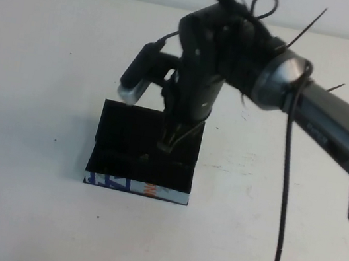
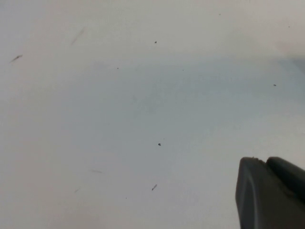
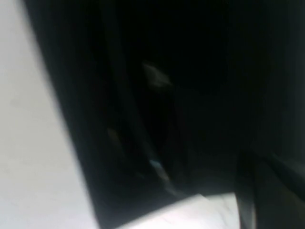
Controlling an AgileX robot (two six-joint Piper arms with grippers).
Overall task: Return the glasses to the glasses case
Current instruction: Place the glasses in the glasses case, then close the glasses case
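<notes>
The glasses case (image 1: 135,187) lies open on the white table, black inside, with its blue, white and orange printed side facing me. My right gripper (image 1: 167,144) points down into the case, its fingers drawn close on the glasses (image 1: 189,133), of which only a thin dark frame part shows beside the fingers. The right wrist view is dark and blurred: the black case (image 3: 214,71) fills it, with faint glints inside. My left gripper (image 2: 264,160) is shut and empty over bare table, out of the high view.
The white table (image 1: 48,83) surrounds the case on all sides. My right arm (image 1: 335,130) and its hanging cable (image 1: 280,208) cross the right side of the high view. The back wall edge runs along the top.
</notes>
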